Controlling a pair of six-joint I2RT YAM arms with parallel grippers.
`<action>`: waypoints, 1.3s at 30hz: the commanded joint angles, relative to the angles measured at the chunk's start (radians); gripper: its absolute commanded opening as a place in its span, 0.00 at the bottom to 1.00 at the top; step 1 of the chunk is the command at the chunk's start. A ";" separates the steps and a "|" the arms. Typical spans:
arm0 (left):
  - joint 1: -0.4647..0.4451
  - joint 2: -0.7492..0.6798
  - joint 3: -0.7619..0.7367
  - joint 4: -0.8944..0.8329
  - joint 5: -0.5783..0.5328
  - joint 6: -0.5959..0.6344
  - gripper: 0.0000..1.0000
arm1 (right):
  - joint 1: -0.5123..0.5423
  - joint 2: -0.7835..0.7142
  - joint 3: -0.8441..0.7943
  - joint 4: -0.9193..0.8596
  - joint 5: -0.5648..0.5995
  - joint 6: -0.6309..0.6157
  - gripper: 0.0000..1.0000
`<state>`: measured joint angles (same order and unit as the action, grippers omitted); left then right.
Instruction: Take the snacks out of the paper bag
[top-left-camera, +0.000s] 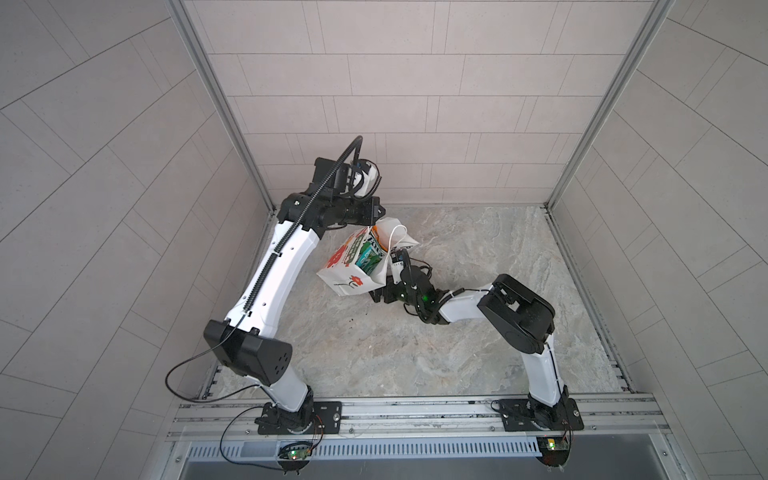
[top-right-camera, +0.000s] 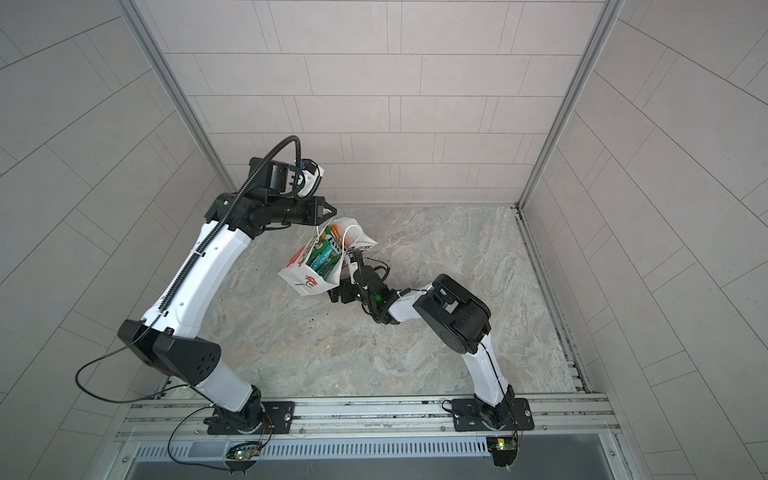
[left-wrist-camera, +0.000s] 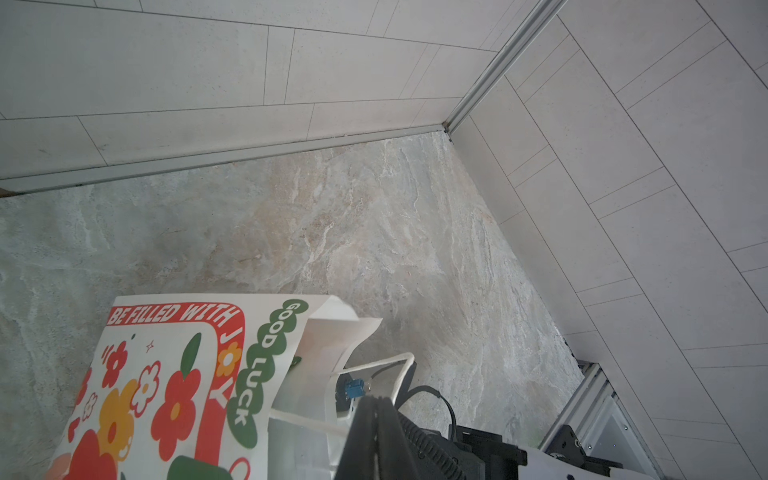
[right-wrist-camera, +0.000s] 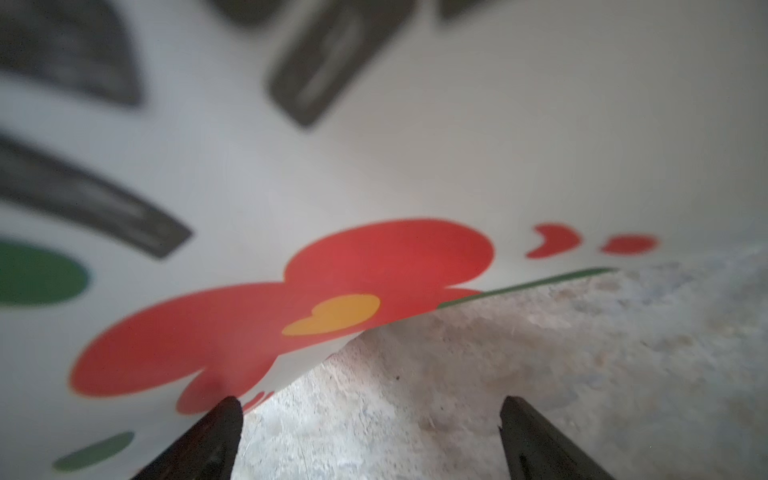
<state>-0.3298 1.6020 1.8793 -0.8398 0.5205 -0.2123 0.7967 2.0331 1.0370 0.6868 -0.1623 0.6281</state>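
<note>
Where the tall white paper bag (top-left-camera: 345, 276) (top-right-camera: 305, 279) with the red flower print hangs: at about 10 o'clock from the middle of the marbled grey stone tabletop (top-left-camera: 457, 332) in both top views. It is tilted with its open mouth turned toward 1 o'clock. From here I cannot tell whether its lower corner touches the stone.

Snacks: flat glossy packets stand inside the bag's open mouth. Teal-green ones (top-left-camera: 366, 255) (top-right-camera: 324, 255) show in both top views, with an orange one (top-left-camera: 376, 230) behind them at the mouth's 12 o'clock side.

Left gripper (top-left-camera: 376, 209) (top-right-camera: 328, 210): high above the table, at the bag's 12 o'clock. In the left wrist view its black tip (left-wrist-camera: 376, 401) is pressed together on a white cord handle (left-wrist-camera: 307, 422), which runs taut from the bag's rim.

Other cord handle (top-left-camera: 395, 237) (left-wrist-camera: 399, 365): loops free at the 1 o'clock edge of the mouth.

Right gripper (top-left-camera: 376, 296) (right-wrist-camera: 370, 401): low at the bag's 5 o'clock, by its base. Its jaws are spread wide with nothing between them. One finger (right-wrist-camera: 216, 436) sits against the flower-printed face and the other (right-wrist-camera: 536, 440) is over bare stone.

Bag lettering: the left wrist view reads "BE FILLED WITH JOY" on a red border and "GOOD LUCK" in green.
</note>
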 joint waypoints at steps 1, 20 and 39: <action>-0.024 -0.091 -0.054 0.101 0.069 -0.010 0.00 | -0.006 -0.122 -0.083 0.008 0.026 -0.036 0.98; -0.141 -0.254 -0.338 0.258 -0.089 -0.113 0.00 | -0.149 -0.851 -0.342 -0.782 0.365 -0.273 0.98; -0.159 -0.267 -0.373 0.337 -0.086 -0.202 0.00 | -0.051 -0.779 -0.152 -0.760 -0.198 -0.398 0.68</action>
<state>-0.4812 1.3632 1.5024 -0.5640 0.4255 -0.4038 0.7212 1.2152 0.8600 -0.0872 -0.3000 0.2630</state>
